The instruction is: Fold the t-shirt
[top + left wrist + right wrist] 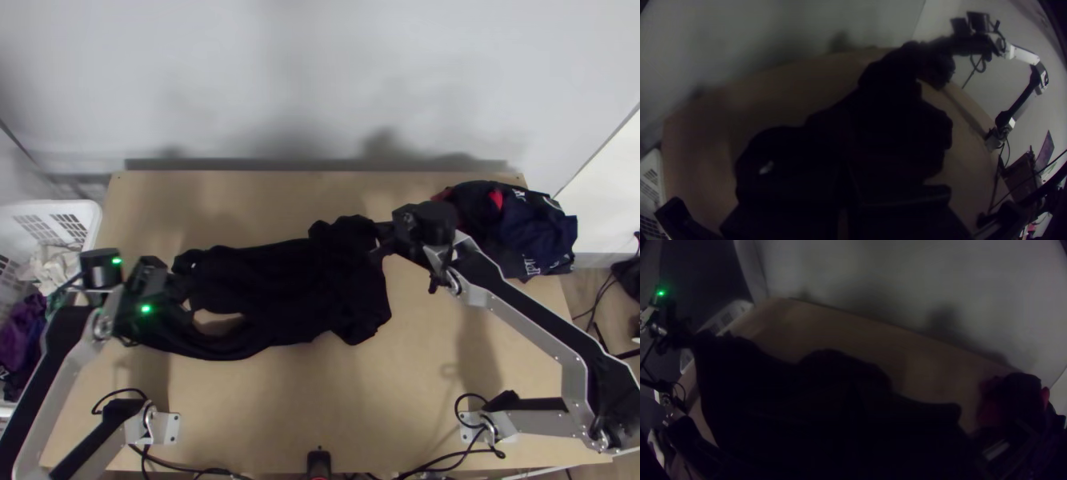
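A black t-shirt is held up bunched lengthwise over the middle of the table, with an opening between its folds at the left. At its left end is my left gripper, shut on the cloth. My right gripper is shut on the upper right part of the shirt. In the left wrist view the dark shirt stretches from my left gripper towards the other arm. The shirt spreads broadly in the right wrist view, and its folds are hard to make out.
A pile of dark clothes with some red lies at the table's far right corner. A white basket holding clothes stands off the left edge. Bare wood shows between the shirt and the near edge.
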`<action>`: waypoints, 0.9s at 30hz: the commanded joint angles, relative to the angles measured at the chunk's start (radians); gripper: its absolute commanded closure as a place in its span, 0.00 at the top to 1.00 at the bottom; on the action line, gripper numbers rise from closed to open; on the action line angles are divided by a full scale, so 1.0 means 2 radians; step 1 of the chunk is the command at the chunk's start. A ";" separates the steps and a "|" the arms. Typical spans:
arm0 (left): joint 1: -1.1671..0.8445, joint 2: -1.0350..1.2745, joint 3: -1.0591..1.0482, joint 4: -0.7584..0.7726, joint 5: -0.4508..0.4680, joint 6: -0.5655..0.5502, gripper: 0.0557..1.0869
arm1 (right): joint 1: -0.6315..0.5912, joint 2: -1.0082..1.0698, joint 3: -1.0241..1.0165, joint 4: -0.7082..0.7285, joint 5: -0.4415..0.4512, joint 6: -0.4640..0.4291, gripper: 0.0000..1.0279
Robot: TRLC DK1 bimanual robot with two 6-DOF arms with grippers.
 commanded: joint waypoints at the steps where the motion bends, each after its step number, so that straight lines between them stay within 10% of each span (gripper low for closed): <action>1: 0.000 -0.105 0.160 -0.112 0.019 -0.073 0.04 | -0.035 -0.068 -0.002 -0.015 0.000 0.020 0.03; 10: 0.115 -0.086 0.520 -0.205 0.024 -0.107 0.04 | -0.130 -0.241 0.066 -0.107 0.000 0.048 0.03; 18: 0.125 -0.212 0.240 -0.245 0.032 0.003 0.04 | -0.081 -0.259 0.002 -0.162 -0.018 0.004 0.03; 27: 0.095 -0.224 0.376 -0.386 0.036 -0.010 0.04 | -0.103 -0.361 0.021 -0.259 -0.057 0.015 0.03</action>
